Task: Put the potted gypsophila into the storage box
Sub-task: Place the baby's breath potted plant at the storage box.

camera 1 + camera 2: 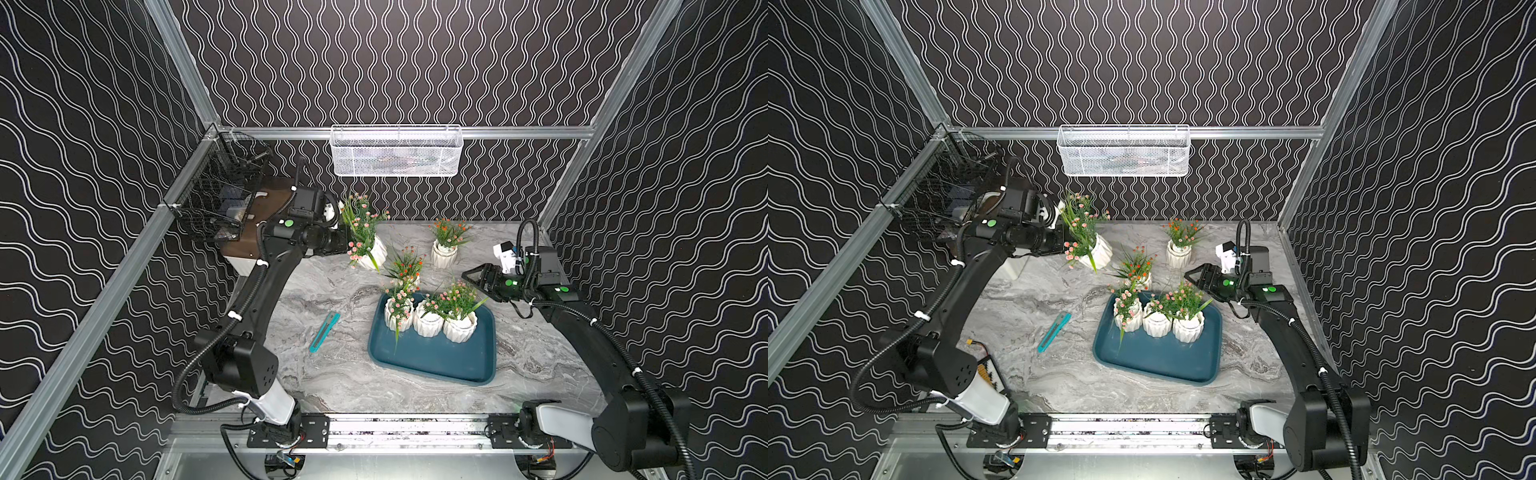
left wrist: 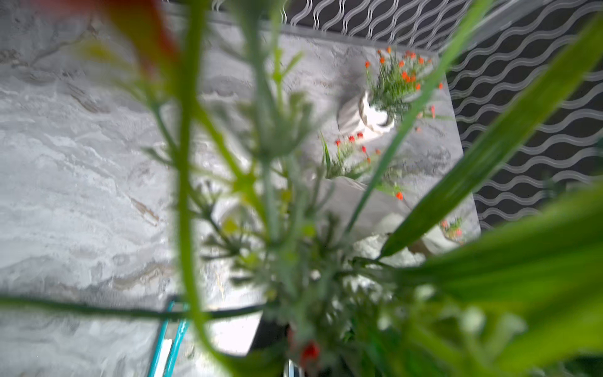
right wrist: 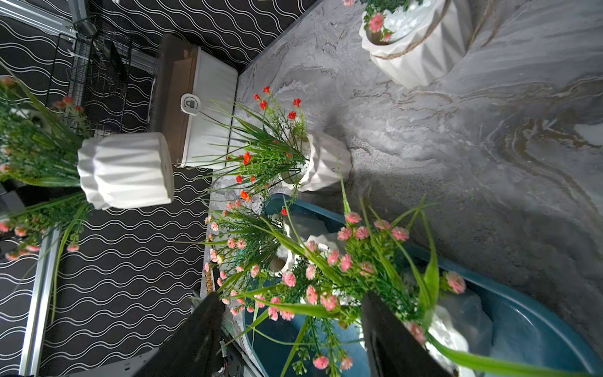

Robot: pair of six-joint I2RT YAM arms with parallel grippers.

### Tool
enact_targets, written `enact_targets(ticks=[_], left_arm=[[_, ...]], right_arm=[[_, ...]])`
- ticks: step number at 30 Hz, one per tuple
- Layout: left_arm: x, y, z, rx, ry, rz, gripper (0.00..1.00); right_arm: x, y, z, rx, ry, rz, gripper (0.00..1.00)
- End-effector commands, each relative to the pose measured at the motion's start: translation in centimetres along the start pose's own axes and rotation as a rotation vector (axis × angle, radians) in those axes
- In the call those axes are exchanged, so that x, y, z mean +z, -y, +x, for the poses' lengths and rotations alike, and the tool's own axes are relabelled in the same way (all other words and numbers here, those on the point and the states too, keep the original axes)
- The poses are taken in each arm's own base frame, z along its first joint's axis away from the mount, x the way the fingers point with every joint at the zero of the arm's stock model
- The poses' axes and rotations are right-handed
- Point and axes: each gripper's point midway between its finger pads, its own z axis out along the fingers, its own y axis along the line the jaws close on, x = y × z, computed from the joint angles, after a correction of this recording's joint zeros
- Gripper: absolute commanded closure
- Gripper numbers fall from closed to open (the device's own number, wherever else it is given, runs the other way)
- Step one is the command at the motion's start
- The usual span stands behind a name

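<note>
Potted gypsophila [image 1: 372, 249] pinched at the stems by the left pincer [image 1: 349, 245], tilted, off the counter [image 1: 324, 291] at the back, likely mid-carry toward the storage box [image 1: 432, 365], three pots [image 1: 428, 326] already along its far side. Right pincer [image 1: 473, 279] spread, empty, beside the box — presumably waiting. No legible writing; only a padlock symbol [image 3: 191, 104] on the white box [image 3: 215, 78].

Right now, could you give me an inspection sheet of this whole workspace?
Surface: grey marbled tabletop, nothing spilled.
Job's things: storage box holds three potted gypsophila; two more pots stand on the table behind it; sixth plant hangs tilted in the air.
Clutter: teal utility knife; white box with brown lid.
Grippers: left gripper shut on sixth plant's foliage; right gripper open, empty, beside the box.
Cables: black hoses along both arms, no snag seen.
Surroundings: white mesh basket, black wire basket on rails.
</note>
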Motion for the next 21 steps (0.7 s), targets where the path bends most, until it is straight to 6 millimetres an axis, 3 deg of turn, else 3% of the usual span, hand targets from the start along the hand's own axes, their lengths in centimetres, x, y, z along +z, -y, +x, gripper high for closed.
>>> enact_targets(ticks=[1,10,21], left_arm=[[-1.4,1.5,1.9,0.071,-0.028,0.034,1.0],[-4.0,6.2,6.5,0.219,-0.078,0.079,1.0],[-3.6,12.0,12.4,0.412,-0.2,0.188,1.0]], right_arm=[[-0.1,-0.5,-0.3,-0.003,0.012,-0.03,0.31],[-0.3,-0.3,-0.6,0.012,0.017,-0.039,0.31],[-0.6,0.0,-0.9,0.025,0.027,-0.036,0.31]])
